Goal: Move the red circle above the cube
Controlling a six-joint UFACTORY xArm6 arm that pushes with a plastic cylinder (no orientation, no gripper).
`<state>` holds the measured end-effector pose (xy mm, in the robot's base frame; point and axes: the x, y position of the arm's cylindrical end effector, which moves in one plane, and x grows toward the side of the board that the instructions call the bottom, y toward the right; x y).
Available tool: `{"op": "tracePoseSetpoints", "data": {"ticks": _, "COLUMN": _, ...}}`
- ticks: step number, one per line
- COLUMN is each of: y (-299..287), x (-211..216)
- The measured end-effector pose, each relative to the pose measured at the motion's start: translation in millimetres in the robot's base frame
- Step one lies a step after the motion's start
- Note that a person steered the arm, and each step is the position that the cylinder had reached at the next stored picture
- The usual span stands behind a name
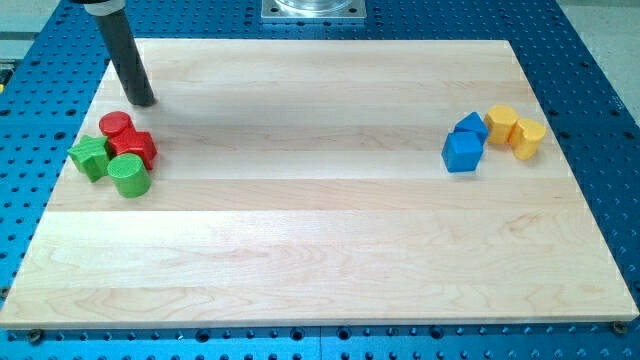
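Note:
The red circle [116, 125] lies near the board's left edge, touching a second red block [136, 146] of star-like shape just below and right of it. A green star [90, 157] and a green cylinder [129, 174] sit against these. At the view's right a blue cube [462, 151] stands with another blue block [471, 126] behind it, next to two yellow blocks [501, 123] [527, 138]. My tip [143, 101] rests on the board just above and slightly right of the red circle, a small gap apart.
The wooden board [320, 250] lies on a blue perforated table. A metal mount [313, 10] sits at the view's top centre beyond the board's far edge.

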<state>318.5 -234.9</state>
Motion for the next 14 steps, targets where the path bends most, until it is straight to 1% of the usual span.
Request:
{"op": "tracePoseSetpoints", "data": {"ticks": 1, "y": -7, "x": -5}}
{"op": "tracePoseSetpoints", "data": {"ticks": 2, "y": -42, "x": -16}}
{"op": "tracePoseSetpoints", "data": {"ticks": 3, "y": -46, "x": -16}}
{"op": "tracePoseSetpoints", "data": {"ticks": 5, "y": -34, "x": -16}}
{"op": "tracePoseSetpoints", "data": {"ticks": 6, "y": -4, "x": -16}}
{"op": "tracePoseSetpoints", "data": {"ticks": 7, "y": 48, "x": -16}}
{"op": "tracePoseSetpoints", "data": {"ticks": 8, "y": 89, "x": 19}}
{"op": "tracePoseSetpoints", "data": {"ticks": 9, "y": 96, "x": 54}}
{"op": "tracePoseSetpoints", "data": {"ticks": 12, "y": 127, "x": 68}}
{"op": "tracePoseSetpoints", "data": {"ticks": 14, "y": 154, "x": 68}}
